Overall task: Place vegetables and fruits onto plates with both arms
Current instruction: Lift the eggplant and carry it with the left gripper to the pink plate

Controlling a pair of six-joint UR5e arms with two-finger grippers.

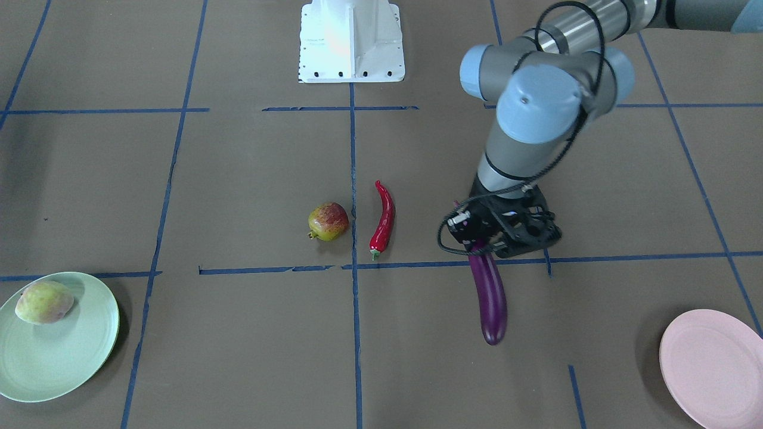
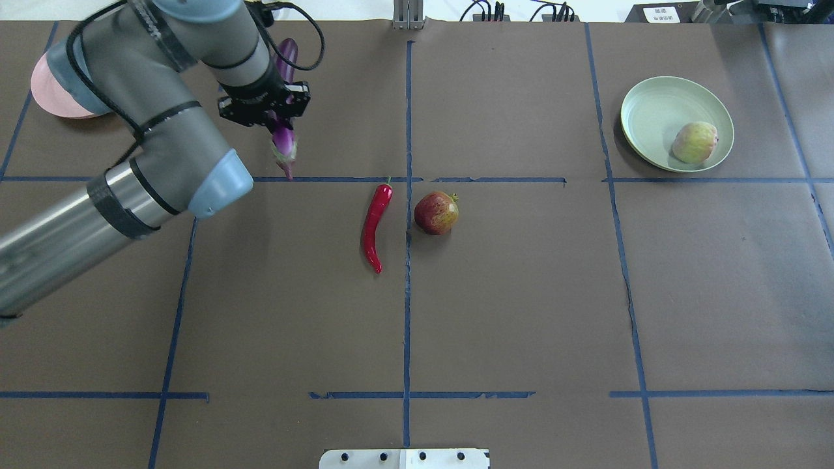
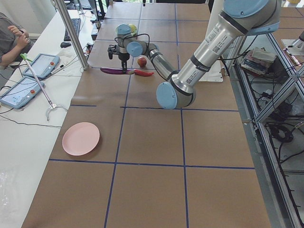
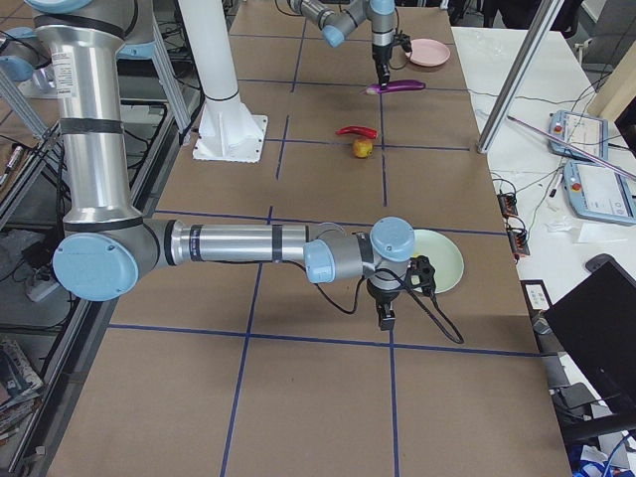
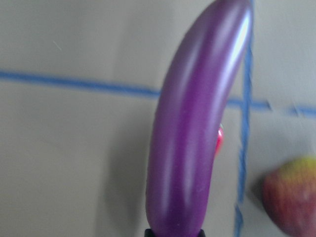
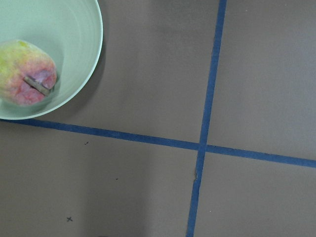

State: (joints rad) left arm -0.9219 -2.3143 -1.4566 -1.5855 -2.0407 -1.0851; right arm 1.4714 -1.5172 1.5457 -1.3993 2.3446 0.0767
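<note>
Over the table's ten o'clock quarter, viewed from overhead, the left gripper is clenched on the eggplant near its cap. Chili and pomegranate are seen at its four o'clock, the pink plate at nine. The right gripper, beside the green plate bearing a fruit, is open.

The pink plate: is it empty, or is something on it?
Empty. The pink plate shows only bare surface; nothing lies on it.
</note>
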